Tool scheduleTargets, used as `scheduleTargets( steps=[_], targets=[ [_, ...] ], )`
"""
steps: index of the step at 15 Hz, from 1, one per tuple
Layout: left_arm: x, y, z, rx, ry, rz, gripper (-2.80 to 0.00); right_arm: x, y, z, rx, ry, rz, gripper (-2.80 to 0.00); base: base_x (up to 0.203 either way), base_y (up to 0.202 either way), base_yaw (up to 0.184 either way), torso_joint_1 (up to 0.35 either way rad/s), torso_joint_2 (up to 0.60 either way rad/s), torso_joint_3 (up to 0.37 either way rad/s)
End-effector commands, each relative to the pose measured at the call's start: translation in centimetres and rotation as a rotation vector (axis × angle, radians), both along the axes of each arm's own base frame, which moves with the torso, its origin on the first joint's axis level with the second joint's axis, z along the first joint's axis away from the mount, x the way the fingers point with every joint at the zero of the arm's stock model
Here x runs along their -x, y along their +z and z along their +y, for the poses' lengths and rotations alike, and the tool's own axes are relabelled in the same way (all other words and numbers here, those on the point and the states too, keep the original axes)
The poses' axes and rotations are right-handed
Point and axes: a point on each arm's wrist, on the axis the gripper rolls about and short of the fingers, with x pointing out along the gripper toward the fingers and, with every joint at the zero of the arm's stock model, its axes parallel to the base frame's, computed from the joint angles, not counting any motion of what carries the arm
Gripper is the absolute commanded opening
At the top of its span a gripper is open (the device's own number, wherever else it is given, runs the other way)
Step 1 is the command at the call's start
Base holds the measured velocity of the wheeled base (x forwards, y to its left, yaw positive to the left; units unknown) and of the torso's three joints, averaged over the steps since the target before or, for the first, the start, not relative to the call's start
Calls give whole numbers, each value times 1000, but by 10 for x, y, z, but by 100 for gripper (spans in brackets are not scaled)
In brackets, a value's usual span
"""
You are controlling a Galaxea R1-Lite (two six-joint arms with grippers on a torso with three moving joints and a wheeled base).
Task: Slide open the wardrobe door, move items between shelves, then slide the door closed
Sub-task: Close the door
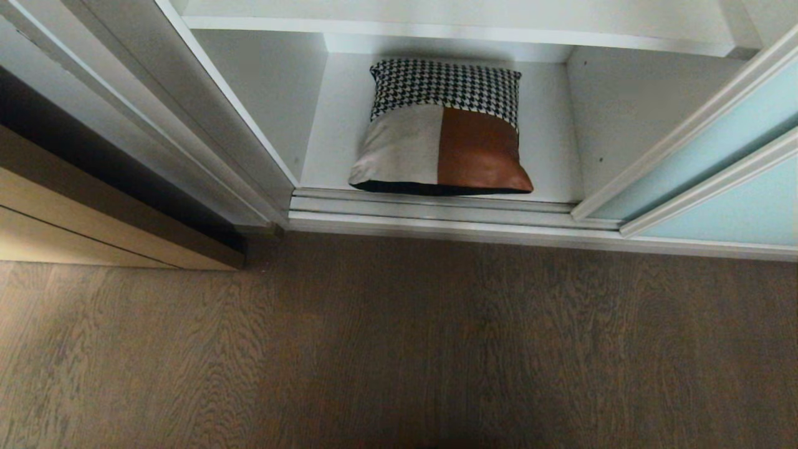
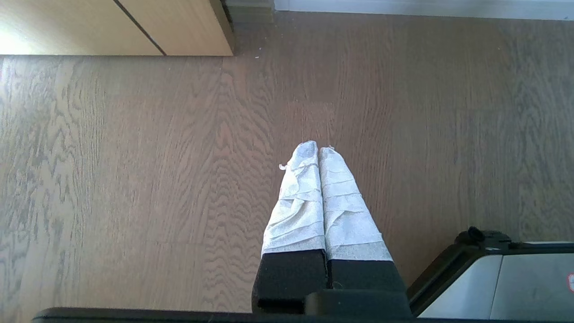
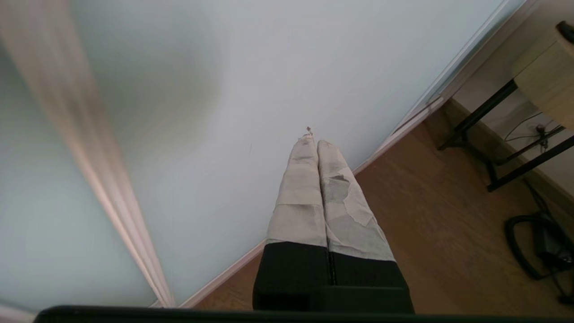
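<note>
- White, matt and flat, the bottom shelf board (image 1: pixel 548 156) of the wardrobe lay exposed, walled by white panels on both sides and roofed by another white shelf board (image 1: pixel 436 28) above it.
- On that bottom shelf sat the square cushion (image 1: pixel 442 128), with a black-white houndstooth band along its far edge, a beige patch and a rust-brown leather patch nearer, and a black underside showing at the front edge.
- The cushion lay roughly central on the shelf, with bare white board open on either side of it; its front edge reached just beside the ridged metal floor track (image 1: pixel 436 209).
- The frosted pale aqua sliding wardrobe door (image 1: pixel 717 156), with its slim white-silver frame, stood to the right of the cushion, leaving the compartment's mouth uncovered.
- Grey-brown wooden floor (image 1: pixel 399 349) spread wide in front of the track; a tan wooden panel (image 1: pixel 93 218) stood left of the wardrobe.
- The right gripper (image 3: pixel 312 142) had its tape-wrapped fingers pressed together, holding nothing, pointed at the aqua door glass near its lower frame edge; the cushion was not in that wrist view.
- The left gripper (image 2: pixel 317 150) hung over the floor, fingers likewise together and empty, well apart from the cushion.
</note>
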Motion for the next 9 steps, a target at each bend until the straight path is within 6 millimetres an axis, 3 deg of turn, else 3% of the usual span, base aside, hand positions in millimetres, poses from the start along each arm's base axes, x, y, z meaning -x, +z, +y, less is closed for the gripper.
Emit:
scheduleTargets(
  steps=[1, 9],
  targets=[
    [0, 0, 0, 0, 0, 2, -280, -9, 0, -14, -29, 7, 2, -280, 0, 0, 0, 0, 0, 0],
    [0, 0, 0, 0, 0, 2, -280, -18, 3, -10, -92, 238, -73, -280, 0, 0, 0, 0, 0, 0]
  ],
)
